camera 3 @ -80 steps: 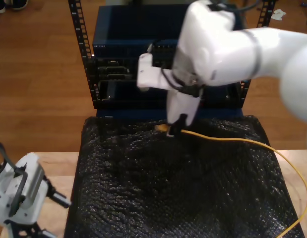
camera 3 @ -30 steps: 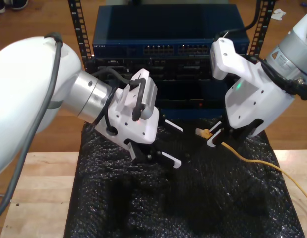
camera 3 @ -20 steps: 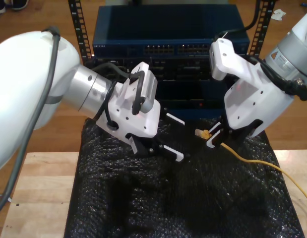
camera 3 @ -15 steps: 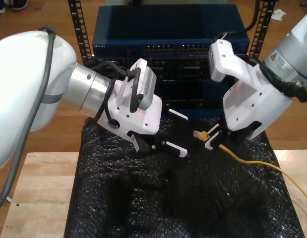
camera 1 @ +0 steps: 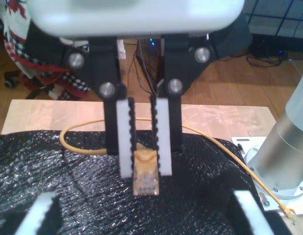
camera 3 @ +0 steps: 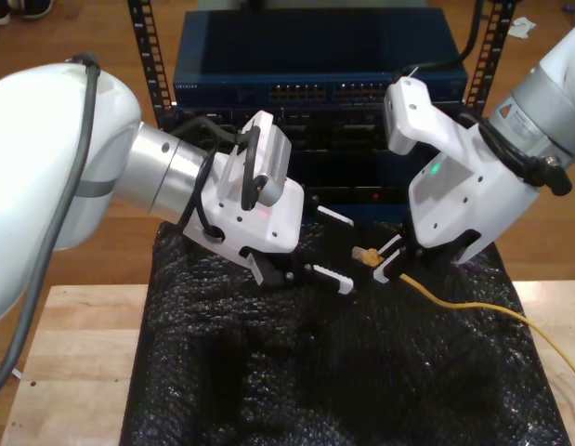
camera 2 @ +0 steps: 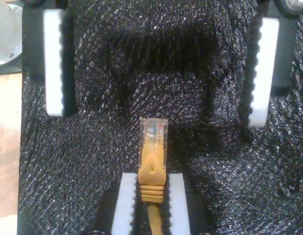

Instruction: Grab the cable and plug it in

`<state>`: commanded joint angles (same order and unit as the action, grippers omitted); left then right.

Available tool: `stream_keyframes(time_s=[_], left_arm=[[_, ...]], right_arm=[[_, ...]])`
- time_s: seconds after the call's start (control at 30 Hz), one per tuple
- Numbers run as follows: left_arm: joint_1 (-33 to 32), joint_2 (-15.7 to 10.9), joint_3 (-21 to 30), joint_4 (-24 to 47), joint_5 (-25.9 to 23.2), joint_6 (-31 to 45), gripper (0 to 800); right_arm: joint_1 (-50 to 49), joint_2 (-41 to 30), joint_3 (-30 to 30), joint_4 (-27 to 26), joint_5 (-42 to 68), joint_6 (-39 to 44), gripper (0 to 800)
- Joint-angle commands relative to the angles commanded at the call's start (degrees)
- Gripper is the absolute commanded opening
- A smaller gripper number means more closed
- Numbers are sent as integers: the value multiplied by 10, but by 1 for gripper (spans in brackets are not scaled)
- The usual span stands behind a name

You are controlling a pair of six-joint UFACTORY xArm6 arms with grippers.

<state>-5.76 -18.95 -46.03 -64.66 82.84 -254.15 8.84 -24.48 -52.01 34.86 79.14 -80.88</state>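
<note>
The cable [camera 2: 153,134] sat clamped at its orange boot between the pads of my second gripper [camera 2: 152,183], its clear gold-tinted plug jutting beyond the tips; the yellow-orange cord trailed away behind that gripper over the black padded mat [camera 3: 268,372]; over the last second the plug had edged closer to my first gripper [camera 3: 333,249], whose jaws gaped wide facing it; a handover looked imminent, with plugging in not yet begun.

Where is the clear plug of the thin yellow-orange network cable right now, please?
The plug is right of centre in the exterior view, clamped in my second gripper above the black bubble-wrap mat, facing my open first gripper.
</note>
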Motion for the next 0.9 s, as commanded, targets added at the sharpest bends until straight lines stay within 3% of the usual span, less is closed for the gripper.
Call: stream_keyframes(time_s=[0.63, 0.73, 0.9], left_arm=[[2, -1, 2, -1, 1, 13, 459], [2, -1, 5, -2, 0, 13, 366], [14, -1, 11, -13, 0, 17, 323]], right_arm=[[13, 2, 0, 1, -2, 0, 7], [13, 2, 0, 1, -2, -1, 7], [13, 2, 1, 1, -2, -1, 7]])
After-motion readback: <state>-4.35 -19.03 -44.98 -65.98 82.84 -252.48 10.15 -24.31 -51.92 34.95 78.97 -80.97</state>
